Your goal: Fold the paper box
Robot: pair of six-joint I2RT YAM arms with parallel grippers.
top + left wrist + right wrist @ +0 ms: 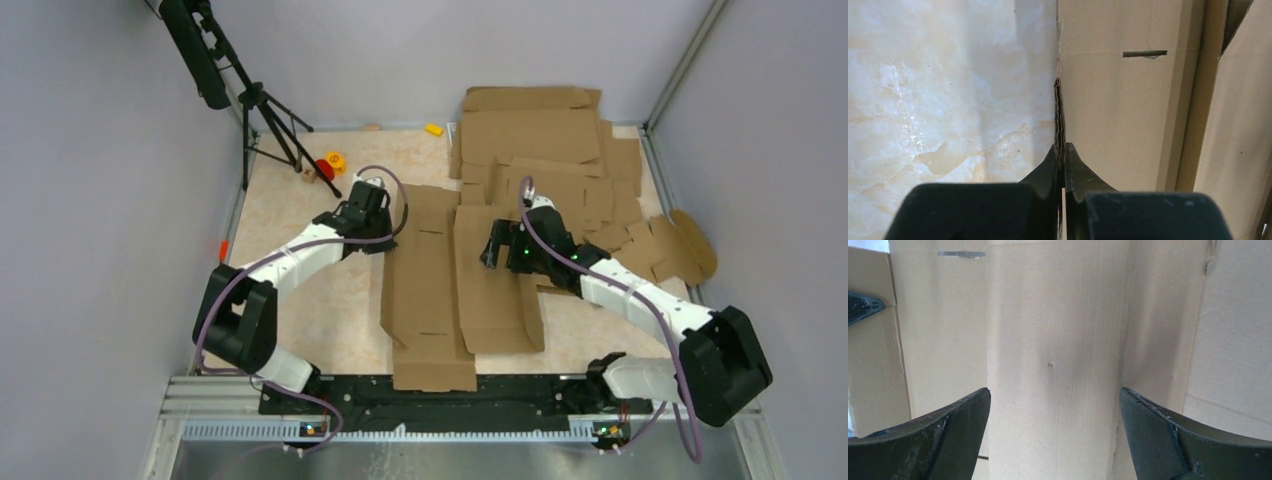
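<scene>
Paper box (440, 290) lies flat in the middle of the surface (330, 300), spare cardboard blanks (560, 130) piled behind it. To fold clean, swing the pinched left edge up along its crease while the middle panel is pressed down. Left gripper (1062, 150) clamped tight on that edge; right gripper (1055, 395) wide open over the box, holding nothing
</scene>
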